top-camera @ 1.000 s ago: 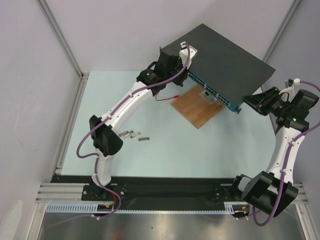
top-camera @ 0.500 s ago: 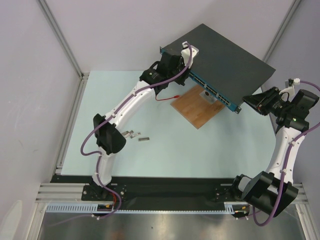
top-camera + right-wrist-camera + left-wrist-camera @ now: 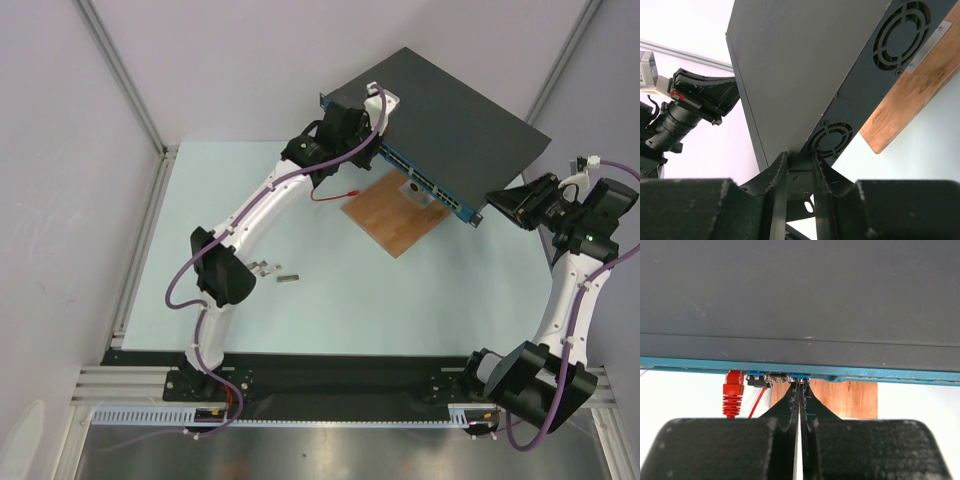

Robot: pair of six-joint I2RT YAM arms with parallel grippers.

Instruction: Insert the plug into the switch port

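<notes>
The switch [image 3: 450, 115] is a flat dark box whose blue front edge [image 3: 425, 182] faces the table, raised above a wooden board. In the left wrist view a red plug [image 3: 733, 390] with a ribbed boot stands with its head at a port in the blue edge [image 3: 690, 363]. Its red cable [image 3: 335, 196] trails onto the table. My left gripper [image 3: 800, 386] is shut, its tips touching the ports just right of the plug. My right gripper [image 3: 800, 161] is shut on the switch's [image 3: 800, 65] corner bracket at the right end [image 3: 497, 205].
A brown wooden board [image 3: 395, 215] lies under the switch's front edge, also seen in the left wrist view [image 3: 850, 397] and the right wrist view [image 3: 910, 95]. Small metal pieces [image 3: 265, 268] lie on the pale table near the left arm. Frame posts stand at the back corners.
My left gripper has moved a little right, along the switch's front edge, and the left elbow has shifted right. The right arm and the switch have not moved.
</notes>
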